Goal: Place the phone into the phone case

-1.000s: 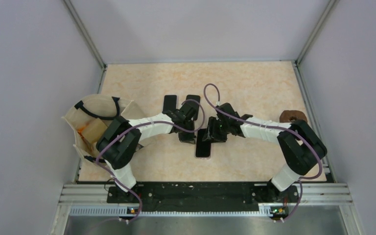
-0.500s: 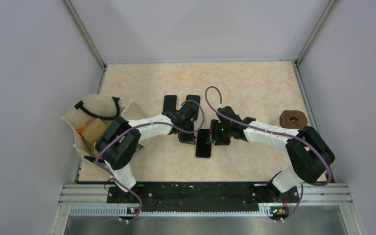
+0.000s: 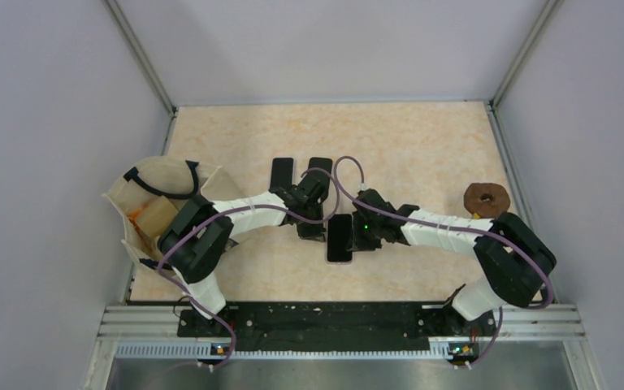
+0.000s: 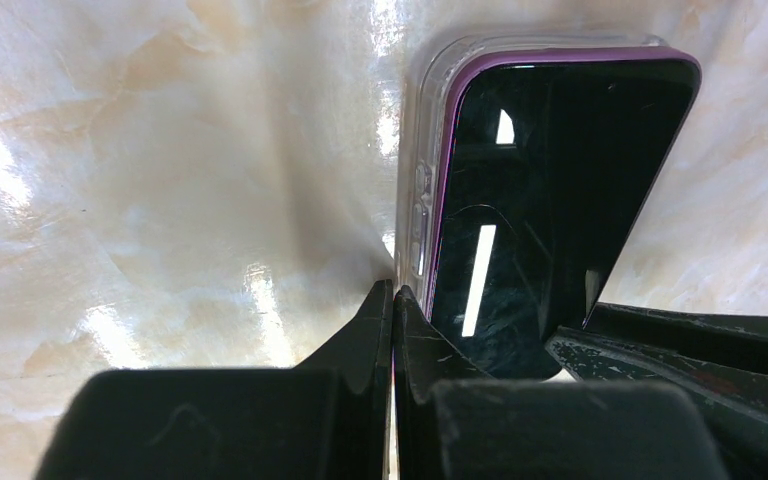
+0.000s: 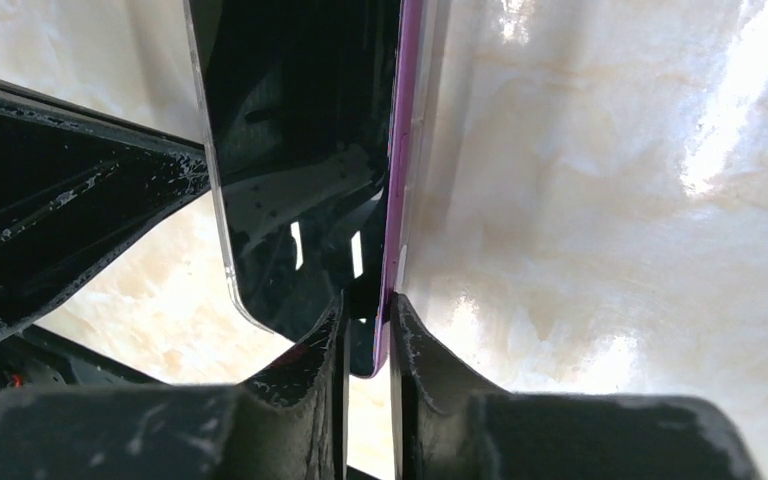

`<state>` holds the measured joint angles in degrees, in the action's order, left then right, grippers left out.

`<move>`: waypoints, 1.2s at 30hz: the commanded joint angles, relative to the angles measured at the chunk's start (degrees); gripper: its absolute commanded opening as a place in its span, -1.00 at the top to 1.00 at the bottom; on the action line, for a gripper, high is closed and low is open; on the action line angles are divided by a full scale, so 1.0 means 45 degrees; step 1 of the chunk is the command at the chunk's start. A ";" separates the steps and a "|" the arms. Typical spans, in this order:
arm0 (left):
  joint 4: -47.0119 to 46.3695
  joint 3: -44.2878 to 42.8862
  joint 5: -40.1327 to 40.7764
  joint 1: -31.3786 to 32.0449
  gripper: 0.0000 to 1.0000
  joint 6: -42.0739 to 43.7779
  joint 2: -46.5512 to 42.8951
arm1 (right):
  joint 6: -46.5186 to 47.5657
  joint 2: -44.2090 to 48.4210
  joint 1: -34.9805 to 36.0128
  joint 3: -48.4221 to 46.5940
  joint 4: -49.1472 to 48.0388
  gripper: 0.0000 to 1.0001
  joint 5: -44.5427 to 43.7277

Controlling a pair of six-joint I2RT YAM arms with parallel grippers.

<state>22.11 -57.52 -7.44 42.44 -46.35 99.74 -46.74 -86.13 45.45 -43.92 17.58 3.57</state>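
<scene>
Overhead, marbled table point(image 3: 422, 138); cream bag point(image 3: 119, 199) at left edge. Centre: clear phone case point(image 4: 422, 110) flat on table, purple-rimmed phone point(image 4: 560, 170) screen up inside it. Right gripper point(image 5: 368, 335): jaws narrowed to slit, pinching phone's long purple edge. Left gripper point(image 4: 392, 310): jaws fully closed, holding nothing, tips just beside case's opposite side. Small brown ring point(image 3: 486, 196) near right edge.

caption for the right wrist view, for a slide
The right gripper pinches one side of the purple-edged phone, in the clear case

Left hand point(image 3: 312, 229), right hand point(image 3: 358, 236) flank phone point(image 3: 340, 240) mid-table point(image 3: 422, 146); brown ring point(image 3: 487, 197) far right.
</scene>
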 commanded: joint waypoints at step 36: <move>-0.0489 0.0062 -0.0297 0.0219 1.00 -0.0154 -0.0008 | -0.0756 -0.3274 0.3279 -0.0353 0.0393 1.00 -0.2726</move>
<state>22.02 -57.19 -7.44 42.59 -46.54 99.50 -46.57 -90.78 56.45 -49.67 25.26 -15.16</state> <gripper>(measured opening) 0.009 0.008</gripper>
